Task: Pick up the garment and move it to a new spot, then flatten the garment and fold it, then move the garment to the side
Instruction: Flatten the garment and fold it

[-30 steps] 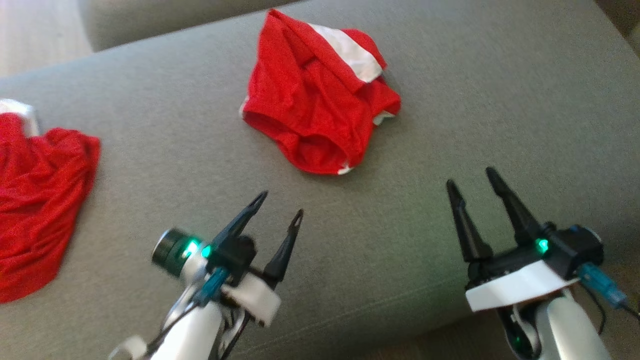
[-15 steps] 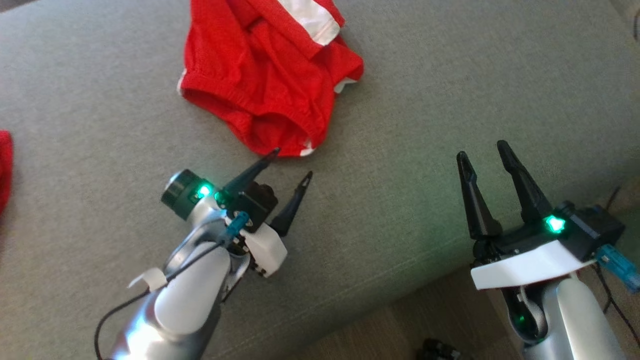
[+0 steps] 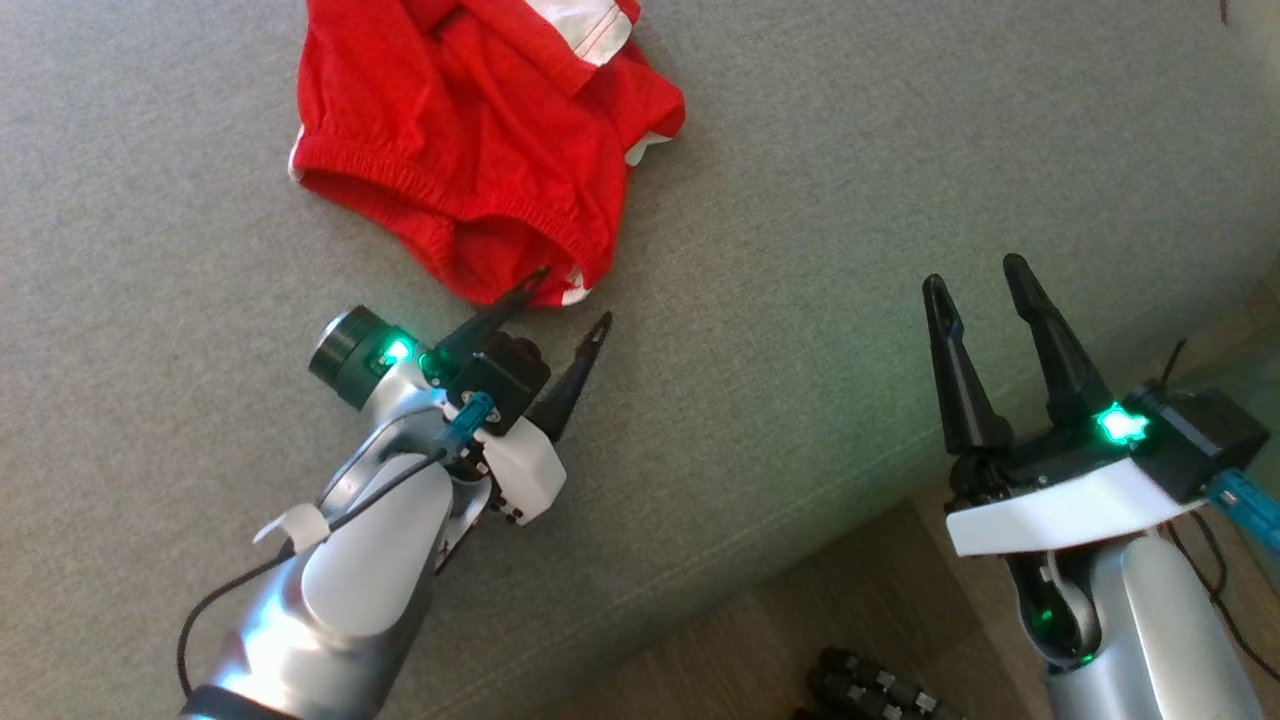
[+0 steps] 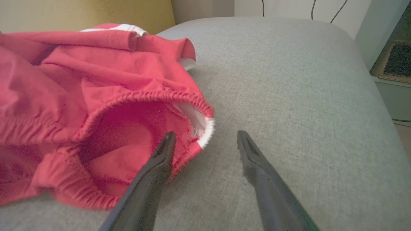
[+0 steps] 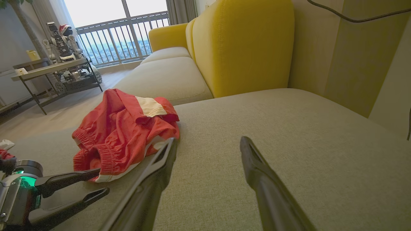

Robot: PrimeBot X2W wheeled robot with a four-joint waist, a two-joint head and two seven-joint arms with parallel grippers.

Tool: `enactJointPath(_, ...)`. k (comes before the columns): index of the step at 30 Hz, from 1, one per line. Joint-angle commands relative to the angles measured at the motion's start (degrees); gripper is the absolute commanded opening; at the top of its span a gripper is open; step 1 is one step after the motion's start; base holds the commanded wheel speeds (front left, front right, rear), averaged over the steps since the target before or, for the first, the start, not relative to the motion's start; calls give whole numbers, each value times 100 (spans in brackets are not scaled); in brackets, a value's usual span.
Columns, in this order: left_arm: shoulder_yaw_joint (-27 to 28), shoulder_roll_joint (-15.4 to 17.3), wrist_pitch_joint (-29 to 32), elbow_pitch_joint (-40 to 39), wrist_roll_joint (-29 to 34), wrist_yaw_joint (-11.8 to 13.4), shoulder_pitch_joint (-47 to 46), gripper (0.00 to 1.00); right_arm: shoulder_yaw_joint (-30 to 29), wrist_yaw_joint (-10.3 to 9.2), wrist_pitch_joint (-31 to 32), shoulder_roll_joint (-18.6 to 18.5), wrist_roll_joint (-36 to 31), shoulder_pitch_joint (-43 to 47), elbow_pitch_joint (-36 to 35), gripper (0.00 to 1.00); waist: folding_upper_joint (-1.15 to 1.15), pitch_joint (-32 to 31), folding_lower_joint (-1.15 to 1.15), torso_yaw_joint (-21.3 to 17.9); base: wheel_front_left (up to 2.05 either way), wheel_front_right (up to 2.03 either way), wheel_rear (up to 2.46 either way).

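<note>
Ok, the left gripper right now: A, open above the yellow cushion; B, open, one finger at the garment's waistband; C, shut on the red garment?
B: the left gripper is open, one finger over the elastic waistband of the red garment, the other over bare sofa seat.

Red shorts (image 3: 460, 150) with white side panels and white trim, on a plain grey sofa seat (image 3: 850, 180). Behind the shorts, a mustard-yellow backrest (image 5: 240, 48). Near the shorts, left gripper (image 3: 575, 294) and right gripper (image 3: 974, 270): black fingers (image 3: 957, 370), white housings (image 3: 1050, 515), green lights (image 3: 1120, 425).
</note>
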Motion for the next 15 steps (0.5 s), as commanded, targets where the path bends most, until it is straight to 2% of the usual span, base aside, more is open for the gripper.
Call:
enactJointPath(1,136,79,-29,-159,-60,16,-260,42,86,-1,-52,0,47,-99,-206,100,0,3,0,-2,0,0,0)
enactJointPath(3,108,95,-29,-204,-88,12,-268,4,67,-1,-52,0,103,-106,-201,100,0,6,0,-2,0,0,0)
enactJointPath(4,91,107,-29,-246,-111,7,-268,0,51,-1,-52,0,161,-107,-190,100,0,5,0,3,0,0,0)
enactJointPath(11,54,265,-29,-263,-208,2,-246,0,23,-1,-52,0,344,-151,-134,100,0,-72,0,36,0,0,0)
enactJointPath(15,132,198,-29,-295,-557,-33,-239,0,43,-1,-52,0,380,-150,-109,100,0,-201,0,16,0,0,0)
